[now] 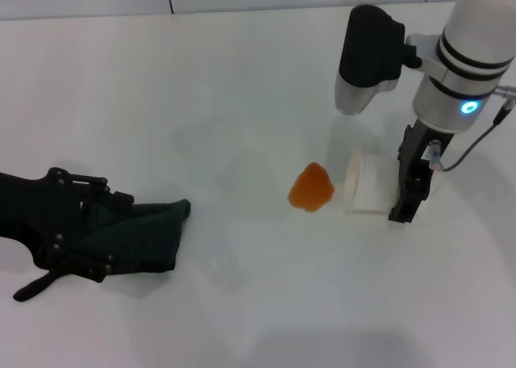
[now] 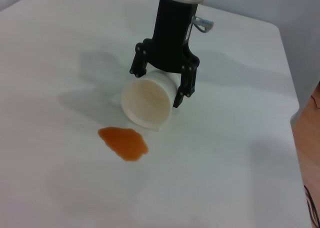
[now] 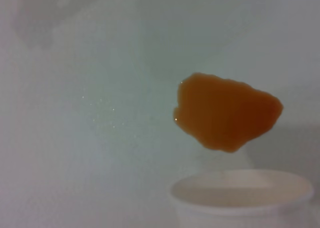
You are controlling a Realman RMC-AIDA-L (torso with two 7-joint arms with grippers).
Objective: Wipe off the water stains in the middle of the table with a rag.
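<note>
The orange stain (image 1: 311, 187) sits mid-counter (image 1: 242, 85). Just right of it lies a tipped white cup (image 1: 367, 183), its mouth facing the stain, with the right hand (image 1: 409, 192) open over it. Far left, the left hand (image 1: 68, 227) hovers open above the dark rag (image 1: 141, 232).

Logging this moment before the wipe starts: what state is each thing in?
water stains: unwiped, beside the cup's mouth
cup: on its side, empty
rag: crumpled on the table
right gripper: open over the cup
left gripper: open above the rag
</note>
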